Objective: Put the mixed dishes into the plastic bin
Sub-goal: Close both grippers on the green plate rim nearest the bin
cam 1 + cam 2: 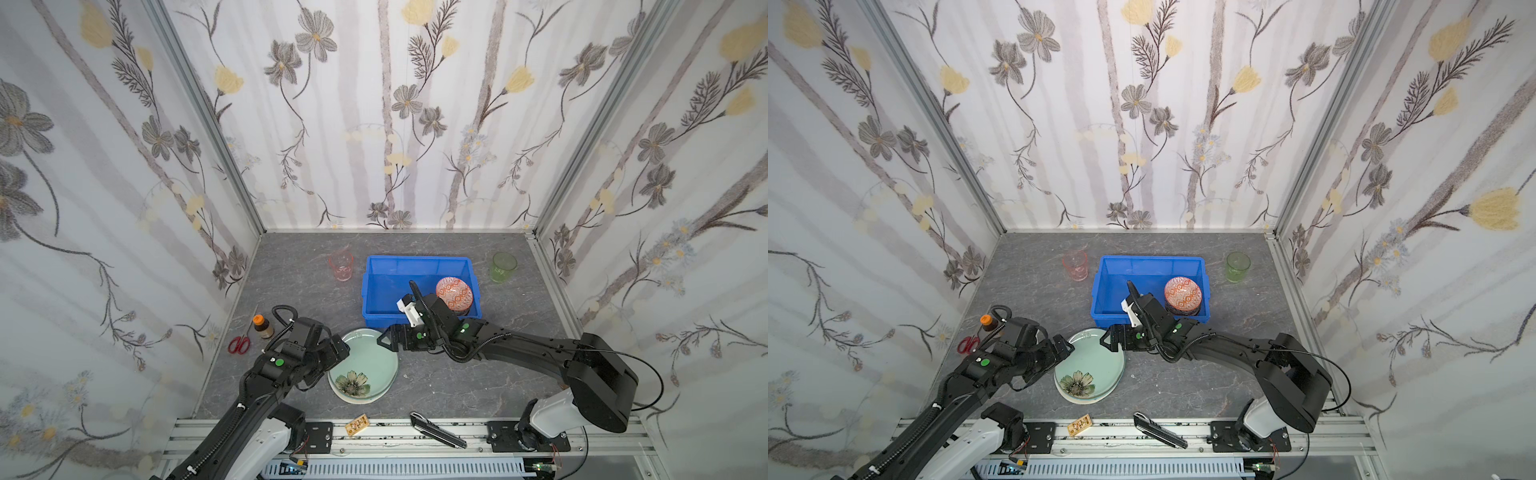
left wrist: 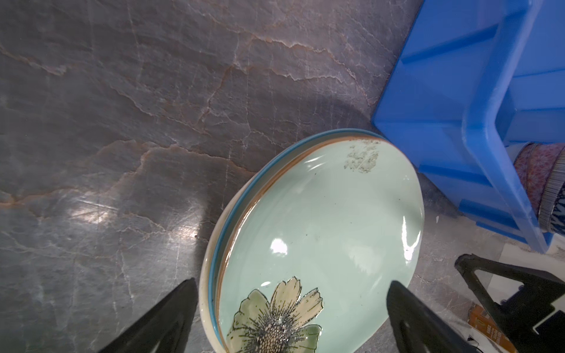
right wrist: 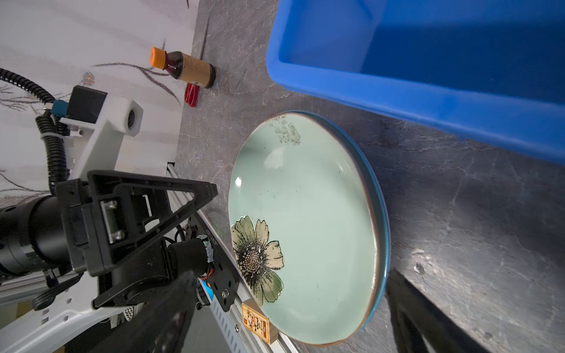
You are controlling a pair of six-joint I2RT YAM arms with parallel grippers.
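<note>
Left tool (image 2: 290, 284) and right tool (image 3: 292, 275) gape released, flanking flat green plate (image 1: 370, 361), flower toward near rail (image 1: 374, 432)

Both top views look steeply down from high above the near edge toward the far wall, taking in the whole tabletop (image 1: 291, 291) and both arms, the same scene slightly offset sideways. The left wrist camera sits close over the pale green plate (image 2: 321, 214), looking out between the fingers of the left claw (image 2: 292, 282) toward the blue bin (image 2: 458, 91). The right wrist camera, equally close behind the right claw (image 3: 292, 273), faces leftward across that plate; both wrist views share the plate and the bin's near side.
</note>
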